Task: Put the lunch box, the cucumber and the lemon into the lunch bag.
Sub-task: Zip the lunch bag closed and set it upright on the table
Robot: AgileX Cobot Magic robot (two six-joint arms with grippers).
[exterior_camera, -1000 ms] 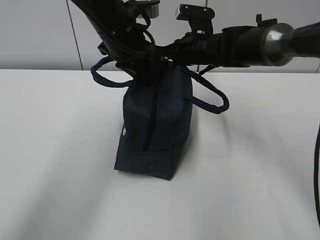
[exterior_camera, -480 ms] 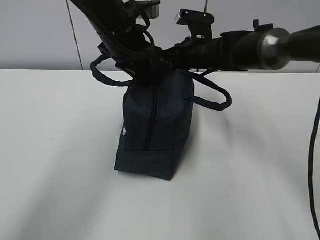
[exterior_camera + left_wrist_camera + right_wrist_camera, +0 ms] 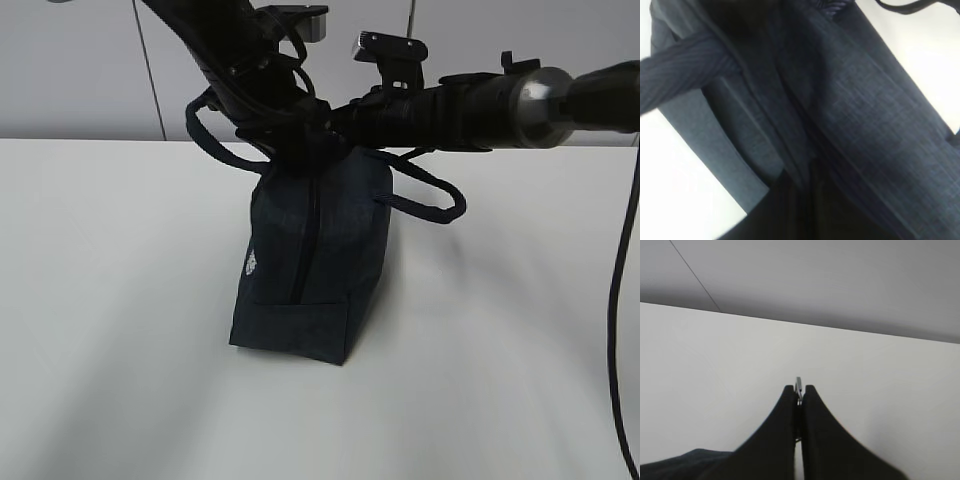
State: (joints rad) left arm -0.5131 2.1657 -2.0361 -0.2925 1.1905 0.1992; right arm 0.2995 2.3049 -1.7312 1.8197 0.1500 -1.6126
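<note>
Navy lunch bag [image 3: 310,250] bears an unreadable white logo [image 3: 250,263].

The lunch bag [image 3: 310,250] is dark navy woven cloth, matt, with a fine visible weave; its loop handles [image 3: 425,200] are ribbed webbing. The surface [image 3: 120,300] looks smooth, matt white. The right arm's tube [image 3: 535,100] is glossy metal
</note>
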